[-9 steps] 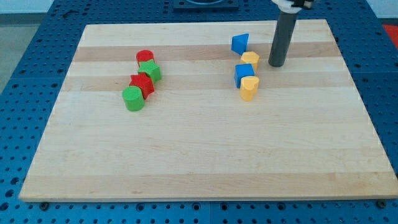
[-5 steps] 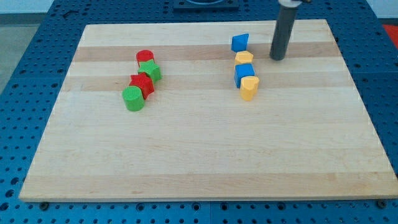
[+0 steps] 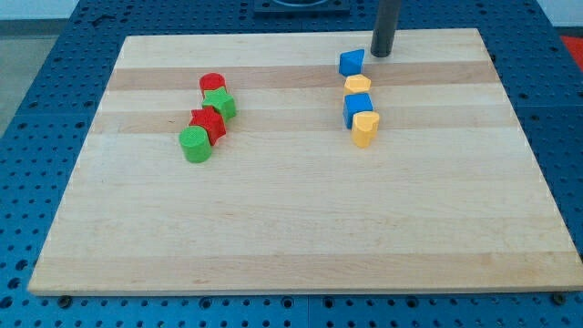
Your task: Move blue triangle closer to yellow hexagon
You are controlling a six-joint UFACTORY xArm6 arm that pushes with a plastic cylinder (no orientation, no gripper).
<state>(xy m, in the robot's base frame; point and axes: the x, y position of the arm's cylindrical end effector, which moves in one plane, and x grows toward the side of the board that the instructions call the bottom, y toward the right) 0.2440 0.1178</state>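
My tip (image 3: 381, 54) carries no jaws and sits just up-right of the small blue triangle block (image 3: 352, 62); the yellow hexagon block (image 3: 357, 85) lies just below that triangle, so I'd push downward.

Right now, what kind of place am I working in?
Likely a lab test bench: a wooden board lies on a blue perforated table, with small coloured blocks such as the blue triangle and yellow hexagon. My tip sits just right of the triangle.
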